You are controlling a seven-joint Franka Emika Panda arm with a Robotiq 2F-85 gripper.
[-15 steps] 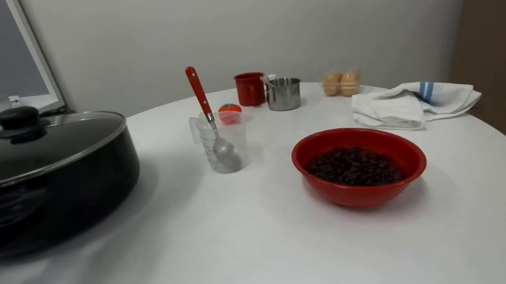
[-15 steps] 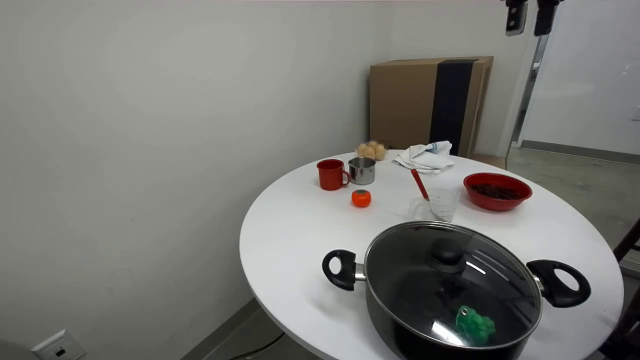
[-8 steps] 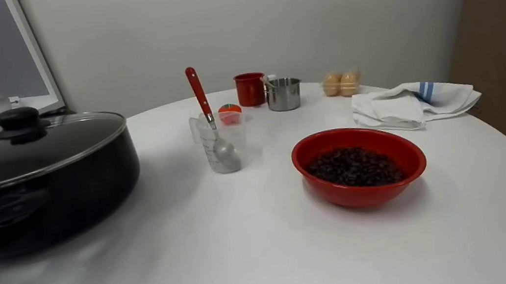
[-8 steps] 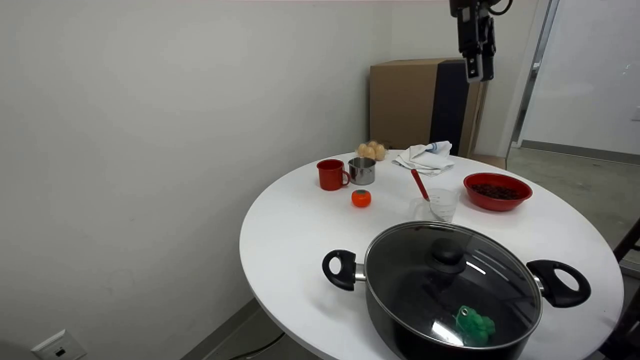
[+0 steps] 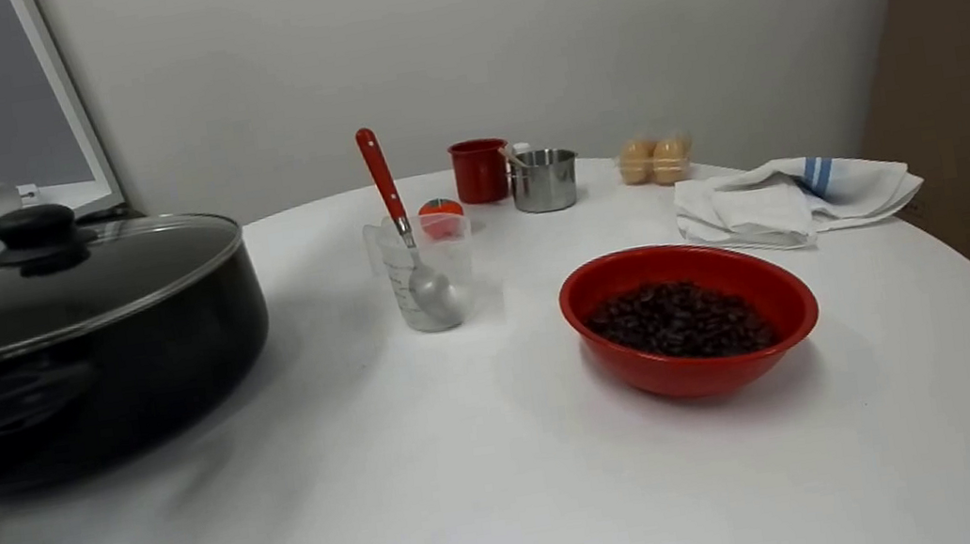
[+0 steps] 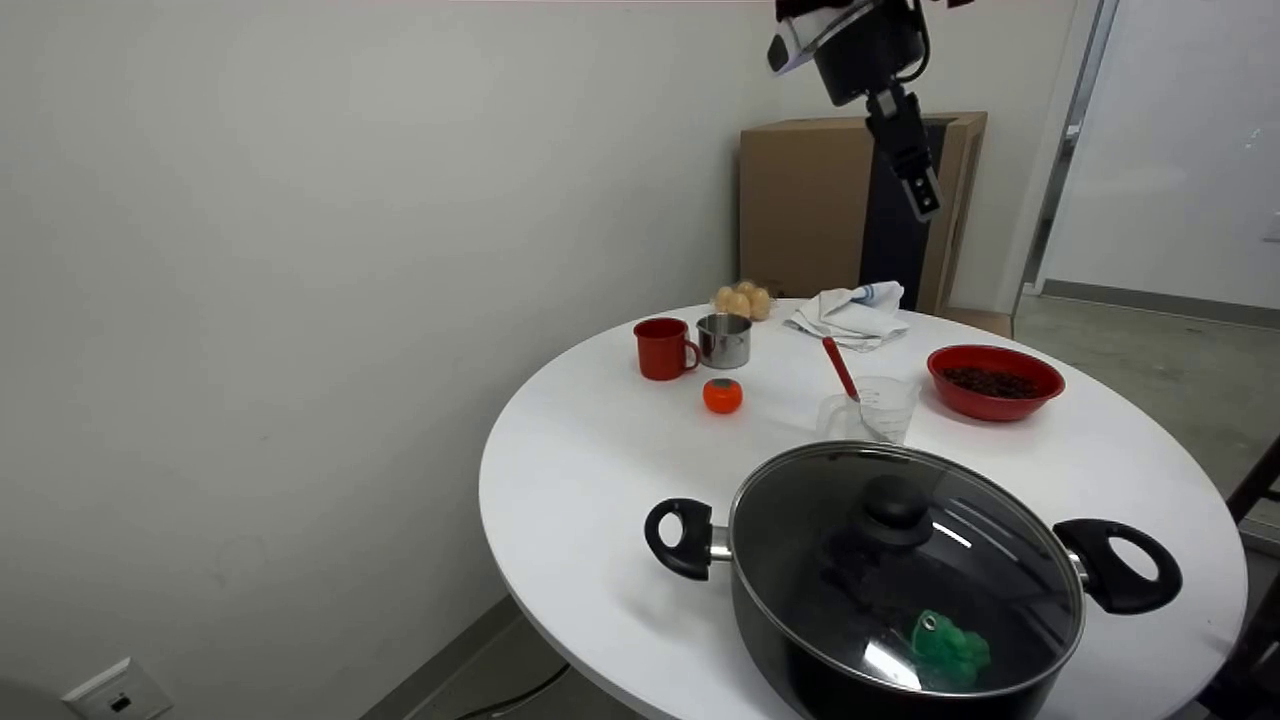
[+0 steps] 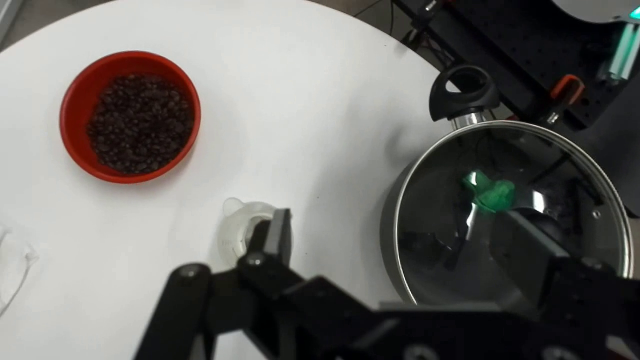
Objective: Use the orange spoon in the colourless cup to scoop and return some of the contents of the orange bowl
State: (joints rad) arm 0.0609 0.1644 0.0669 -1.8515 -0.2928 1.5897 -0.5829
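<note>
The orange spoon (image 5: 379, 173) leans in the colourless cup, scoop end down, in both exterior views (image 6: 840, 370). In the wrist view my finger hides it. The colourless cup (image 5: 457, 262) stands upright on the table; it also shows in an exterior view (image 6: 898, 402) and in the wrist view (image 7: 230, 240), partly behind my left finger. The orange bowl (image 5: 690, 379) holds the dark contents (image 5: 682, 320); the wrist view shows bowl (image 7: 74, 120) and contents (image 7: 142, 125) at upper left. My gripper (image 7: 397, 215) is open and empty, high above the table (image 6: 922, 195).
A large black lidded pot (image 5: 127, 360) stands near the cup, a green thing (image 7: 492, 194) showing through its lid. A red cup (image 5: 481, 173), a metal cup (image 5: 545, 183), an orange fruit (image 6: 722, 397), eggs (image 5: 654, 161) and a white towel (image 5: 751, 206) lie further off.
In an exterior view my gripper has come down and to the left from the top edge, and it now tilts. The spoon, cup, bowl and pot have not moved.
</note>
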